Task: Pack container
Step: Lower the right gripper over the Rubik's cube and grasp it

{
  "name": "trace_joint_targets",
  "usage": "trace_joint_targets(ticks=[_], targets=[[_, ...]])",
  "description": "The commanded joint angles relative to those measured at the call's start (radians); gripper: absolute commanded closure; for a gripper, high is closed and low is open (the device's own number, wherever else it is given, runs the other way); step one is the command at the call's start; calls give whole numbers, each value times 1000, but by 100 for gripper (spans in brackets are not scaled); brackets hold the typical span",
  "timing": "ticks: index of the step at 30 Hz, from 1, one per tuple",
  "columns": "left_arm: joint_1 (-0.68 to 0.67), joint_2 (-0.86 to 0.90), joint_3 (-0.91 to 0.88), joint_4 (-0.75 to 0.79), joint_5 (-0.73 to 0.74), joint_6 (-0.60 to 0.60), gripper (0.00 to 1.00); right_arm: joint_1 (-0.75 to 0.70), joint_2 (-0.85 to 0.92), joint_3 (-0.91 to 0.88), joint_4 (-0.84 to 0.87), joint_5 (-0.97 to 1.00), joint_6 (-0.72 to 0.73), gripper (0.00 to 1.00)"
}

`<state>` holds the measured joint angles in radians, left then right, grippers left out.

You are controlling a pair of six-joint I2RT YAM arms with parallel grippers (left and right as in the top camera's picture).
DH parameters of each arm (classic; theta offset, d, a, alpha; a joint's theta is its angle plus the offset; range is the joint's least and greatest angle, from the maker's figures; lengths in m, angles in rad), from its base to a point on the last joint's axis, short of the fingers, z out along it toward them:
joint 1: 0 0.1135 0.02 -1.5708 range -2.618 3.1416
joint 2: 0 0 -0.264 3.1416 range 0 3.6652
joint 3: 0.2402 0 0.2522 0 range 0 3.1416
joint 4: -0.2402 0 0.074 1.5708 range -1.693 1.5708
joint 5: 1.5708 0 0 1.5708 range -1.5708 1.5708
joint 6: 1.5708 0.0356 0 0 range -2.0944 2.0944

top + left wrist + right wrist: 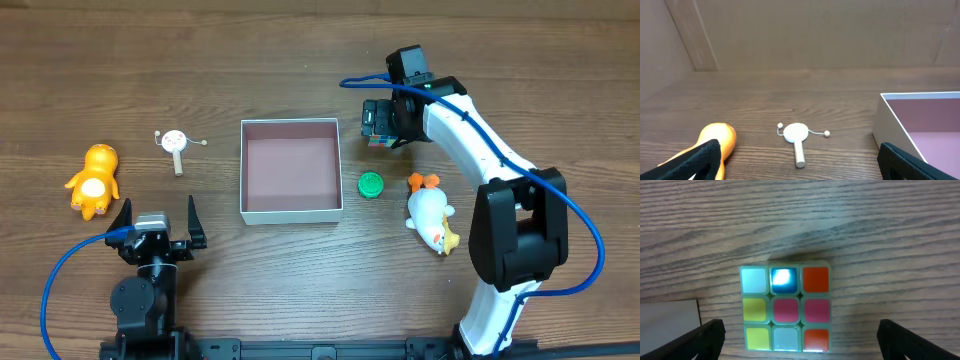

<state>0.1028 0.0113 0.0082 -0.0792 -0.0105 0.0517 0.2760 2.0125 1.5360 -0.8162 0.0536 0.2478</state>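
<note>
Overhead: square, shallow container (pixel 290 168), with thin white walls and a pinkish-mauve inside, is seen mid-table (pixel 300 50). Left gripper (pixel 158 203) is spread wide, nothing grasped. Right gripper (pixel 801 332) is likewise spread, over a Rubik's cube (pixel 785 309).

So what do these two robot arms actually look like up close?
The right arm is smooth white tubes linked by chunky black joints. The left arm looks mostly black from above. A blue cable loops along each. The left tool and right tool are black, each with two fingers.
</note>
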Motion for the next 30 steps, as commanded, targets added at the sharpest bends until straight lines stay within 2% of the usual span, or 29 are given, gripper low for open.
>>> trace_joint_targets(ticks=[1, 4, 30], targets=[[2, -6, -3, 2, 14, -6, 0, 5, -2, 20, 8, 43, -39, 0], [2, -6, -3, 2, 14, -6, 0, 6, 3, 20, 8, 92, -39, 0], [2, -6, -3, 2, 14, -6, 0, 49, 74, 20, 53, 124, -12, 0]])
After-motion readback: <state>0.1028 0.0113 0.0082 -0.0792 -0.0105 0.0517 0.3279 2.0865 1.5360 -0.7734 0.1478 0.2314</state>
